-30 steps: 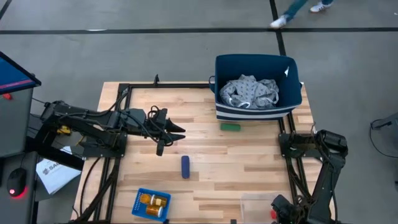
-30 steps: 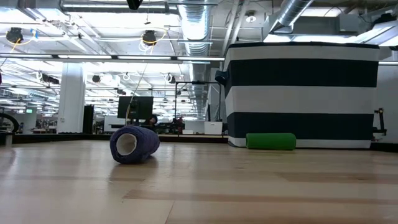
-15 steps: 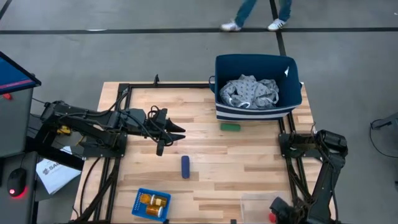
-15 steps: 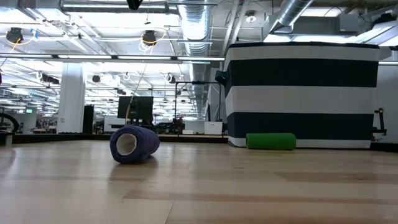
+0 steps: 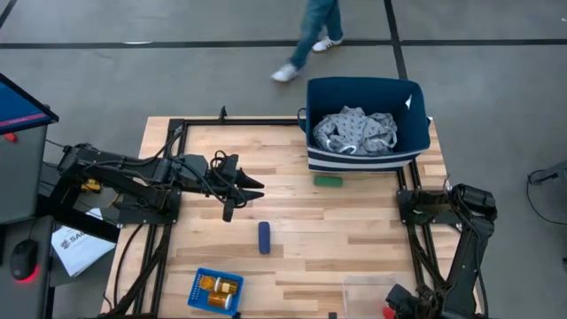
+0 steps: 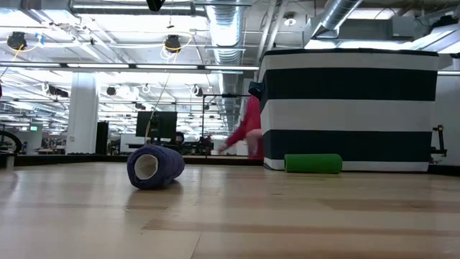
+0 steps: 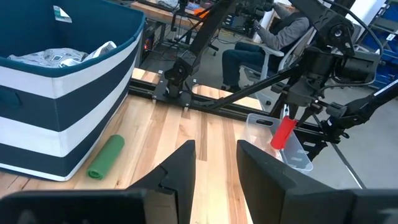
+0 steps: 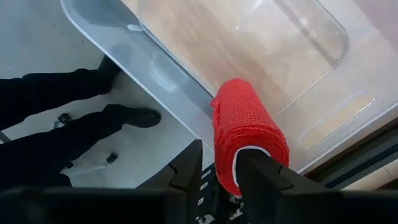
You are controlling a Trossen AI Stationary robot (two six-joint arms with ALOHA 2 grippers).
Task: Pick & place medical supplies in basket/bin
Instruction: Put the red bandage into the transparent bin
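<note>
Here, right gripper (image 8: pixel 217 177) jaws opening to release red cylinder (image 8: pixel 247 134) (above clear tray (image 8: pixel 186 68)); left gripper (image 5: pixel 252 186) jaws narrowly parted.

Rough knitted red cylinder (image 8: pixel 247 134), glossy clear plastic tray (image 8: pixel 249 56), pale wood table (image 5: pixel 354 239)

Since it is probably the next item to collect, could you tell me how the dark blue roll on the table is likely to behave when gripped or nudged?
The dark blue roll lies on its side on bare wood, so a nudge would probably send it rolling. Its surface looks soft and fuzzy, so the fingers should grip it without slipping. The hollow core suggests it is light and may squash slightly.
</note>
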